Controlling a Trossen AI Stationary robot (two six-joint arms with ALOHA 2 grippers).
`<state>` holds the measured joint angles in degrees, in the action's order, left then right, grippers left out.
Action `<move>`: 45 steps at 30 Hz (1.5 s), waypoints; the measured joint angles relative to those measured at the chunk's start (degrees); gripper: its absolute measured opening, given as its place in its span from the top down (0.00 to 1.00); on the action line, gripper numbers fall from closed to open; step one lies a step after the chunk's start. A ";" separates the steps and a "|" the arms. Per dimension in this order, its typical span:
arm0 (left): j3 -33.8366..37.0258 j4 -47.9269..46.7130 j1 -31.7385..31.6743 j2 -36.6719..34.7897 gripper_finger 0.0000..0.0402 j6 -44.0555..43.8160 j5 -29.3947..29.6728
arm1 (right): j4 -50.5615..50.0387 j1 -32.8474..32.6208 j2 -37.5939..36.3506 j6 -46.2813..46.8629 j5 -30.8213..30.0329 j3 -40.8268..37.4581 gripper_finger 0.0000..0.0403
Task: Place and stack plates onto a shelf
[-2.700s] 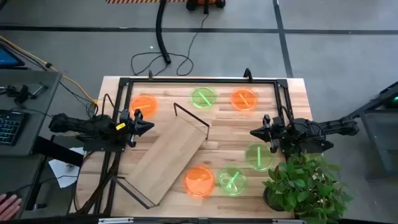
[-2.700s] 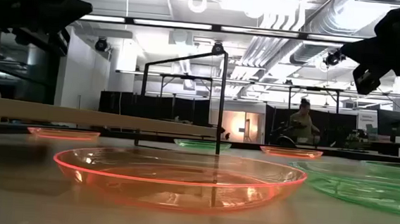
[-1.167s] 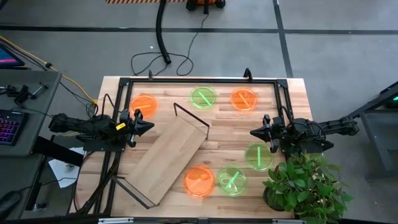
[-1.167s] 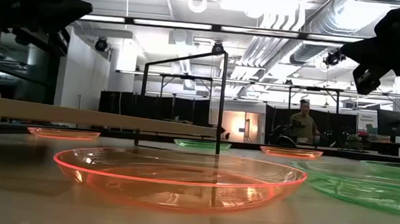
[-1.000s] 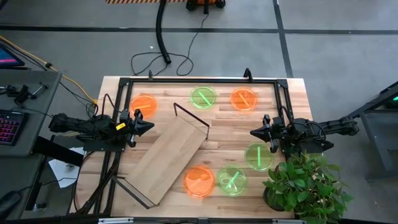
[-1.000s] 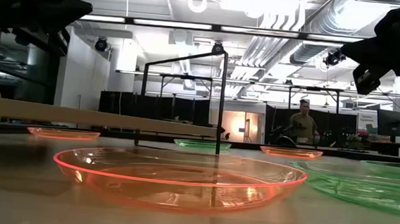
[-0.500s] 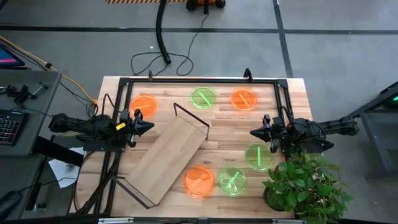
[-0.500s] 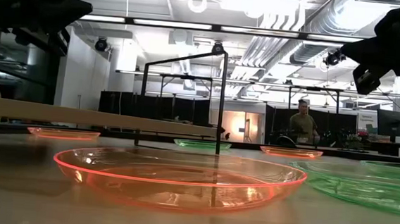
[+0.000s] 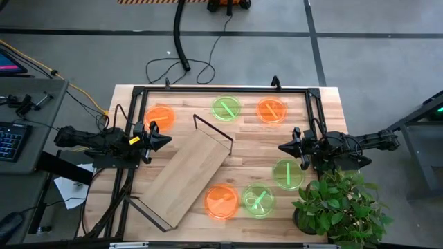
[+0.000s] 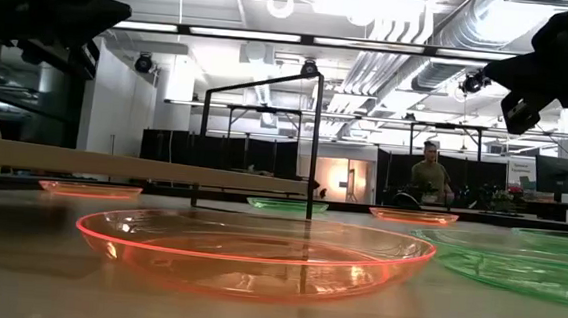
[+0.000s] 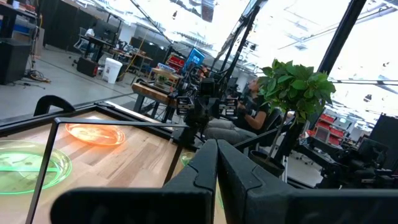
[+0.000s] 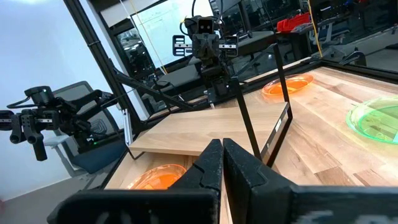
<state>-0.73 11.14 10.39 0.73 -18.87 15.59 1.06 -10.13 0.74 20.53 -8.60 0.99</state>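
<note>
Six plates lie flat on the table in the high view: orange point(image 9: 160, 115), green point(image 9: 226, 108) and orange point(image 9: 270, 110) toward the far side, and green point(image 9: 288, 173), green point(image 9: 258, 200) and orange point(image 9: 221, 201) nearer. The shelf point(image 9: 190, 173) stands slantwise mid-table on its black wire end frames, and nothing lies on it. My left gripper point(image 9: 168, 140) hovers shut off the shelf's far-left edge. My right gripper point(image 9: 281, 146) hovers shut above the table, just beyond the right green plate. The wrist views show both finger pairs closed, left point(image 11: 216, 146) and right point(image 12: 222, 144).
A potted plant point(image 9: 339, 207) stands at the table's near right corner, close under the right arm. A black frame point(image 9: 221, 90) runs along the table's far and side edges. Bare wood lies between the shelf and the right plates. A person point(image 10: 426, 174) sits far behind the table.
</note>
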 joint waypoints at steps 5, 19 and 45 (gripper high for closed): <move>0.02 0.01 -0.02 0.00 0.99 -0.02 0.00 | 0.52 0.00 0.00 0.25 -0.97 0.00 1.00; 0.02 0.02 -0.02 -0.01 0.99 0.00 0.00 | 33.51 0.93 0.09 18.52 -57.62 0.00 1.00; 0.00 0.02 -0.01 -0.02 0.99 -0.01 0.00 | -6.27 37.50 43.31 56.40 -7.20 9.95 0.66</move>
<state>-0.73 11.16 10.38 0.72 -18.88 15.59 -5.21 27.36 44.05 76.94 -15.80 10.94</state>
